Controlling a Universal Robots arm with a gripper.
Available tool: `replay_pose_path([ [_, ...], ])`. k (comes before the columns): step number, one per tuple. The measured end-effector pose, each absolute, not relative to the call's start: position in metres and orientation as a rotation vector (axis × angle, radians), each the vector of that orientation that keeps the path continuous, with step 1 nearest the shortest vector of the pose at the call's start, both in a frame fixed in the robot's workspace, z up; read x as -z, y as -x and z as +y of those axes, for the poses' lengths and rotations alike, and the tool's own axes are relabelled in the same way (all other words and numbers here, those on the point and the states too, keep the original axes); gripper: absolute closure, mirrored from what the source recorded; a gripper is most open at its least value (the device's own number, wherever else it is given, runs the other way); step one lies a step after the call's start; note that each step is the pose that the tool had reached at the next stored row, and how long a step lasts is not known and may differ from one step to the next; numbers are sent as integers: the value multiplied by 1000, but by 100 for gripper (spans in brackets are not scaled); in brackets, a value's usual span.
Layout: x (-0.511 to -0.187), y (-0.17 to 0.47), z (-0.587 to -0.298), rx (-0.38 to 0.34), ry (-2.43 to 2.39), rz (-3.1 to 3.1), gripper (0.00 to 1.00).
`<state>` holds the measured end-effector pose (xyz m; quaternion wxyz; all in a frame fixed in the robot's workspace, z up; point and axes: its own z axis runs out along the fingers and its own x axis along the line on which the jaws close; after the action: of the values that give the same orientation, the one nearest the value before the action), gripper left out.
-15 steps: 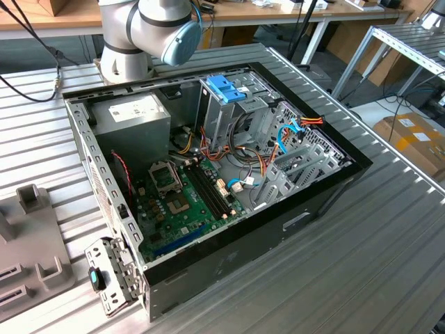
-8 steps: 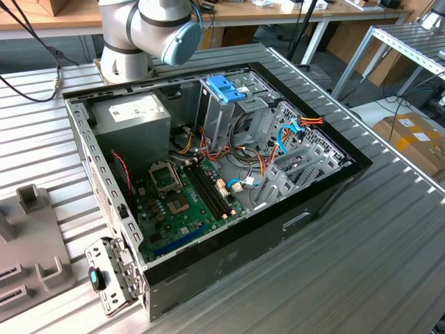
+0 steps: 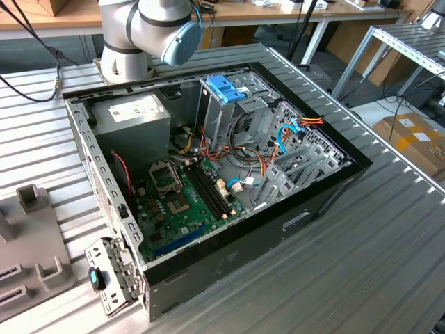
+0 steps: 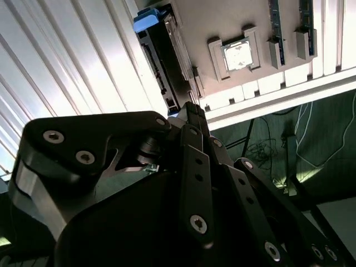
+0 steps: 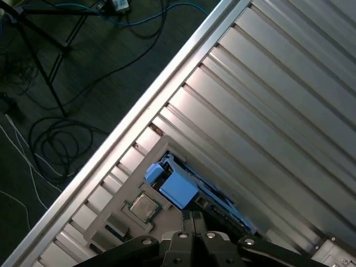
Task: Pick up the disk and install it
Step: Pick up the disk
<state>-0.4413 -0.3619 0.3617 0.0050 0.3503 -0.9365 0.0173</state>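
Note:
The disk stands on its edge in a slot of a grey holder on the ribbed table, its blue plastic rail facing the camera. In the second wrist view the disk shows a dark side and a blue end. My gripper hovers over it near one end, apart from it, with the black fingers pressed together and nothing between them. The open computer case lies on the table in the exterior view, and its metal drive cage carries a blue latch on top.
A processor chip and memory sticks rest in the same holder, beside the disk. Inside the case are a grey power-supply box, a green board and loose cables. Off the table's edge the floor holds cables.

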Motion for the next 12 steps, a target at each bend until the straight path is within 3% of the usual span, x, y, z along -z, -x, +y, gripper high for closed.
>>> replay_pose_path([
  [12,-362,441,-362,-56,-1525,-2740,89],
])
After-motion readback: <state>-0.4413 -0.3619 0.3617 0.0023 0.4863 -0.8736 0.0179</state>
